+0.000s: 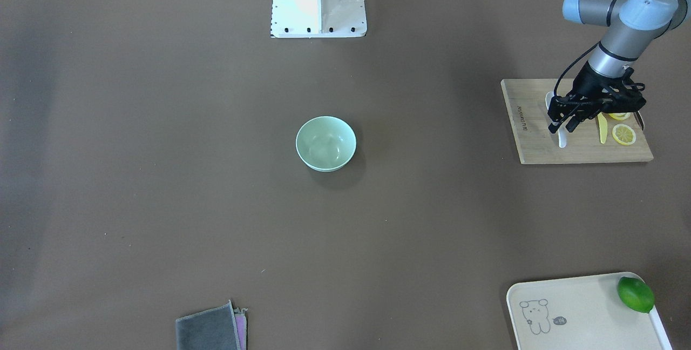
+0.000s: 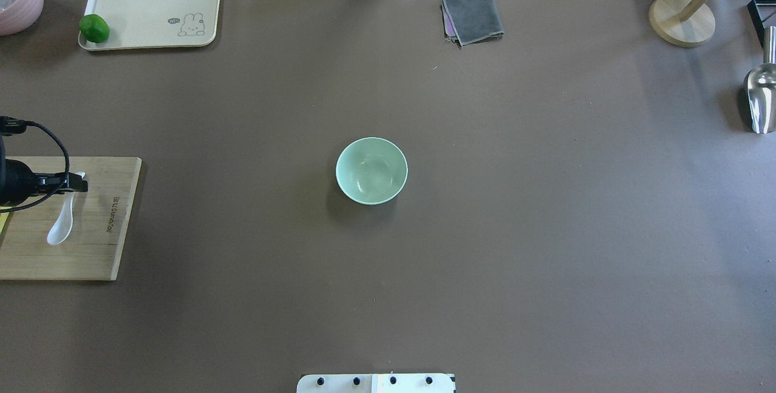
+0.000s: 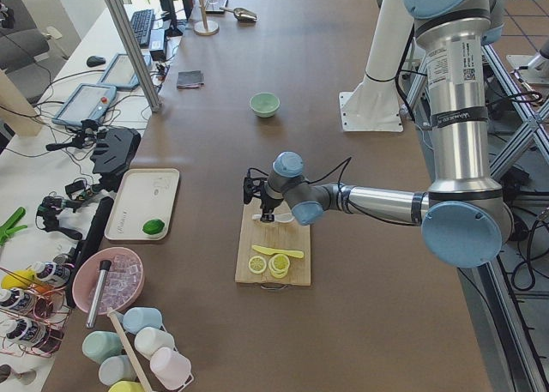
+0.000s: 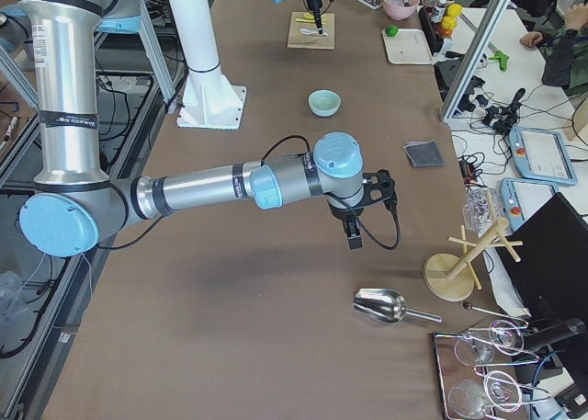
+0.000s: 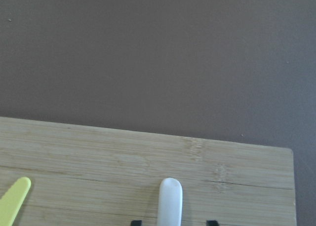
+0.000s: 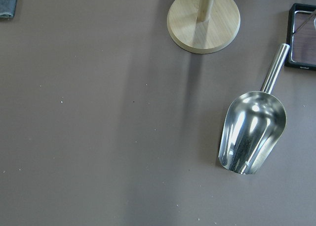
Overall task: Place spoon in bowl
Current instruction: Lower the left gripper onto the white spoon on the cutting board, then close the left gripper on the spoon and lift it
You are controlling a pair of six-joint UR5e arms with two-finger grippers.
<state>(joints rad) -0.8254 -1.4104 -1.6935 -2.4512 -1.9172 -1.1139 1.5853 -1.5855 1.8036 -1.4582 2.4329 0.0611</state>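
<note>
- Left gripper (image 1: 562, 126): poised low over the wooden cutting board (image 1: 532, 145) at the left end of the table (image 1: 162, 177), pointing down at the spoon's handle.
- Jaws, left: spread. In the left wrist view the two black fingertips (image 5: 136, 222) stand either side of the handle end, with board visible between each tip and the handle. They are not pinching it.
- Spoon (image 2: 59, 230): white, lying flat on the board. Its scoop points toward the robot's side and its handle runs away from it, passing under the gripper.
- Bowl (image 1: 326, 143): pale green, upright near the middle of the table, well apart from the board and the spoon.
- Also on the board: a yellow knife (image 1: 602, 128) just beside the spoon, and lemon slices (image 1: 624, 134) beyond the knife.
- Right gripper (image 4: 355, 239): held above the table toward its right end, seen only in the side view. Whether its jaws are spread or pressed together cannot be told.
- Below the right wrist camera: a metal scoop (image 6: 252, 132) lying on the table, near a round wooden stand base (image 6: 203, 21).
- Elsewhere: a cream tray (image 1: 583, 307) carrying a lime (image 1: 635, 294) at its corner, and a folded grey cloth (image 1: 208, 331).
</note>
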